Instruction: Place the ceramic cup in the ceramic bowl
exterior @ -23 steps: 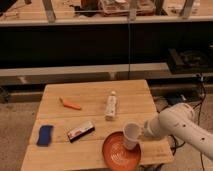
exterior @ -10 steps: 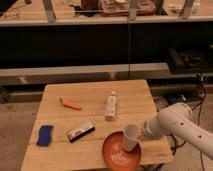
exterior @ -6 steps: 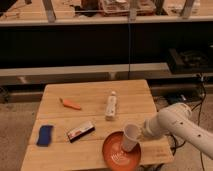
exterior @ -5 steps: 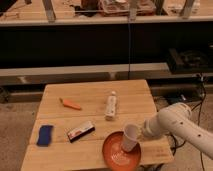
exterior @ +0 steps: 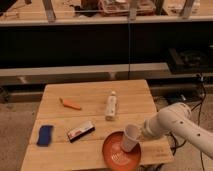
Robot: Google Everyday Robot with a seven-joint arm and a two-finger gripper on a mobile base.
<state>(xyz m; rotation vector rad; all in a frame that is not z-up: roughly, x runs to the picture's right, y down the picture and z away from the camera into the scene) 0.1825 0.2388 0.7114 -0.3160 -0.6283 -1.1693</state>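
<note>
Wooden table (exterior: 90, 95), dark shelving (exterior: 75, 45) behind; claw (exterior: 142, 134) holding ceramic cup (exterior: 130, 138) over ceramic bowl (exterior: 113, 156).

Wooden table (exterior: 95, 97) bears ceramic bowl (exterior: 108, 150), carrot (exterior: 70, 104), bottle (exterior: 111, 105), sponge (exterior: 44, 135), box (exterior: 81, 131); pincer (exterior: 140, 135) over bowl's rim

table (exterior: 92, 97) is evenly lit from above, shelving (exterior: 75, 45) behind is dark, gripper (exterior: 141, 134) at the right rim of the ceramic bowl (exterior: 112, 151) looks bright

The white arm (exterior: 176, 122) slants in from the lower right, its gripper (exterior: 142, 134) at bottom centre.
</note>
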